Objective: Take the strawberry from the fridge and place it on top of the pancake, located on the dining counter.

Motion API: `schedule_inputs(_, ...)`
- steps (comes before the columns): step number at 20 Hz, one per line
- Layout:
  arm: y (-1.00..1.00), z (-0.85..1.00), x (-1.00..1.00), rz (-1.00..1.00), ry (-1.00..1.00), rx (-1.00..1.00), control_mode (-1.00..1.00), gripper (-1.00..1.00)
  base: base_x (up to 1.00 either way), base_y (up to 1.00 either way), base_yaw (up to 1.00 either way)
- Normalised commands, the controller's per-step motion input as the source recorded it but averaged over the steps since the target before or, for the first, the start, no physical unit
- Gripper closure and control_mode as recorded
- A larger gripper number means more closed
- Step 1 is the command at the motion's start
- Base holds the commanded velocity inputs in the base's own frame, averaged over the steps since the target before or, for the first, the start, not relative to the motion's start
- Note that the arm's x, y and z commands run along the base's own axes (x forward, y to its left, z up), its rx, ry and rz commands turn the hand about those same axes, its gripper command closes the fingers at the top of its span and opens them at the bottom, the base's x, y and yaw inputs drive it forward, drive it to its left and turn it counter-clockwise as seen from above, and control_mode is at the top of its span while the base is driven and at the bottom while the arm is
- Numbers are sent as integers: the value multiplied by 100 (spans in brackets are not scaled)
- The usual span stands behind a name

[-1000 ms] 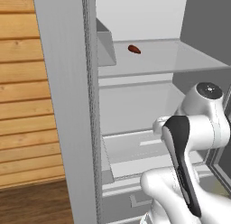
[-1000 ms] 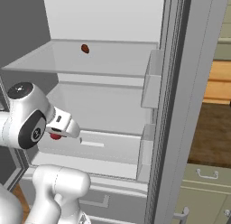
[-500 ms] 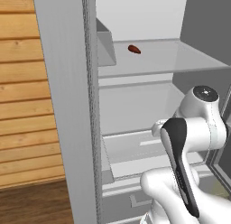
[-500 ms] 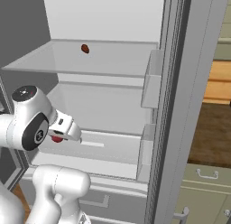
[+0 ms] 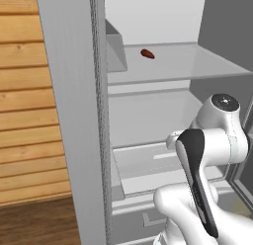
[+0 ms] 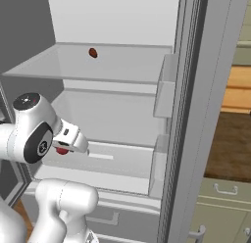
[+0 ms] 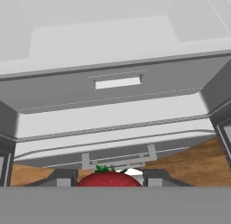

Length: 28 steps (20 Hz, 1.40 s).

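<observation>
My gripper (image 7: 108, 178) is shut on the strawberry (image 7: 108, 179), a bright red fruit with green leaves that sits between the two dark fingertips (image 7: 63, 177) at the bottom of the hand view. From the right base view a bit of the red strawberry (image 6: 62, 151) peeks out under the white hand, which hangs in front of the lower shelf of the open fridge (image 6: 122, 65). The hand looks down at the fridge drawers (image 7: 117, 96). The fridge shelves (image 5: 173, 61) rise behind my arm. The pancake and the dining counter are out of view.
A darker, elongated red-brown item (image 5: 147, 54) (image 6: 92, 52) lies on the upper shelf. The fridge door with its bins (image 6: 165, 85) stands open at the right, a wooden wall (image 5: 29, 115) is at the left, and pale cabinets (image 6: 225, 198) are at the far right.
The arm has shifted only slightly, its upper joint sinking a little. The strawberry stays in the grip.
</observation>
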Motion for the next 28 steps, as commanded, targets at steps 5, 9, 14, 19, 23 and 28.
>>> schedule_inputs(5, 0, 0, 0, 0, 0, 0, 100, 100, -25, -1, 16)
schedule_inputs(9, 0, 0, 0, 0, 0, 0, 100, 100, -10, -39, 38)
schedule_inputs(14, 0, 0, 0, 0, 0, 0, 100, 100, -44, -50, 54)
schedule_inputs(19, 0, 0, 0, 0, 0, 0, 100, 100, -81, 3, 50)
schedule_inputs(23, 0, 0, 0, 0, 0, 0, 100, 100, -91, 43, 45)
schedule_inputs(28, 0, 0, 0, 0, 0, 0, 100, 100, -100, 20, 47)
